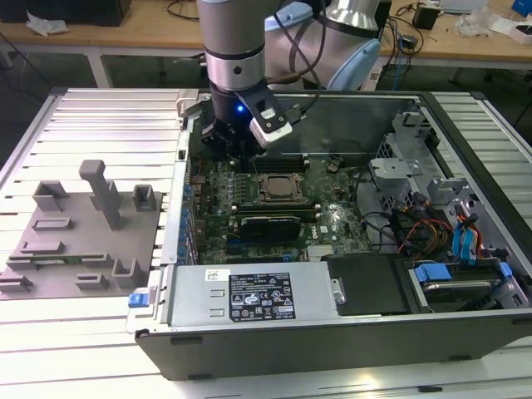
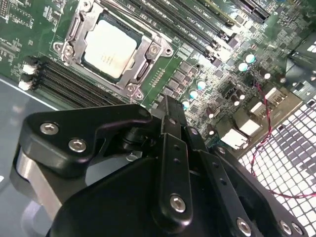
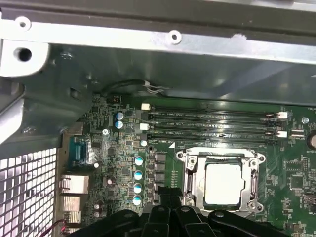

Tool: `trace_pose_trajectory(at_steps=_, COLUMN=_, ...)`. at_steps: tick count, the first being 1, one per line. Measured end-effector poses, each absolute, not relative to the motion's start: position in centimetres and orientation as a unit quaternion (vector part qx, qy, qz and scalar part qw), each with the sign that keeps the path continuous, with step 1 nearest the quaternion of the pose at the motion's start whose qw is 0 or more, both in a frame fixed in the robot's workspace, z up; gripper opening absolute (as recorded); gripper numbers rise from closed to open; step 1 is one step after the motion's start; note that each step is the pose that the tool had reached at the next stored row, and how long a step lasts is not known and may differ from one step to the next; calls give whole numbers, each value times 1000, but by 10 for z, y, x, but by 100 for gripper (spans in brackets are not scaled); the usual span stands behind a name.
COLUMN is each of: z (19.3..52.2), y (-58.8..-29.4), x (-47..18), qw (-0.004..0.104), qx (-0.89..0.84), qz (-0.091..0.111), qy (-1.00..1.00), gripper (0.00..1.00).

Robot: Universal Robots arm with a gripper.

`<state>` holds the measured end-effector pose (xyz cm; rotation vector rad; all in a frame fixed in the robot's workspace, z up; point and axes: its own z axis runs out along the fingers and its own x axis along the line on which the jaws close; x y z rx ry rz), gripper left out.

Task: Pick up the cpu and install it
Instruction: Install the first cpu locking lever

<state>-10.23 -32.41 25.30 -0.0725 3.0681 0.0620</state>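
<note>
One cpu [image 2: 109,49] near pincer [image 2: 167,106], seemingly apart.

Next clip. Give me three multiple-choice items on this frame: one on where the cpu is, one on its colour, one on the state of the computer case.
1. Where is the cpu?
A) in the socket on the motherboard
B) on a wooden tray
C) in a person's hand

2. What colour is its top?
A) black
B) silvery-white
C) blue

3. How is the computer case?
A) shut by a panel
B) standing upright
C) lying open, board exposed

Answers:
1 A, it lies flat inside the socket frame in both wrist views.
2 B, its top shows pale metal.
3 C, the exterior view shows the board inside, with the pincer over it.
</note>
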Motion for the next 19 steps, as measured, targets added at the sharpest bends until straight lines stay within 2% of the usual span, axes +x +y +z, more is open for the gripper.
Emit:
trace_pose_trajectory(at_steps=9, z=273, y=-324, x=-102, qw=36, qx=-22, qz=20, qy=999, gripper=11)
trace_pose_trajectory(at_steps=12, z=273, y=-325, x=-102, qw=31, qx=-22, qz=25, qy=999, gripper=11)
trace_pose_trajectory(at_steps=14, z=273, y=-326, x=-102, qw=21, qx=-21, qz=41, qy=999, gripper=11)
trace_pose_trajectory(at_steps=19, z=273, y=-329, x=-102, qw=15, qx=-20, qz=78, qy=997, gripper=11)
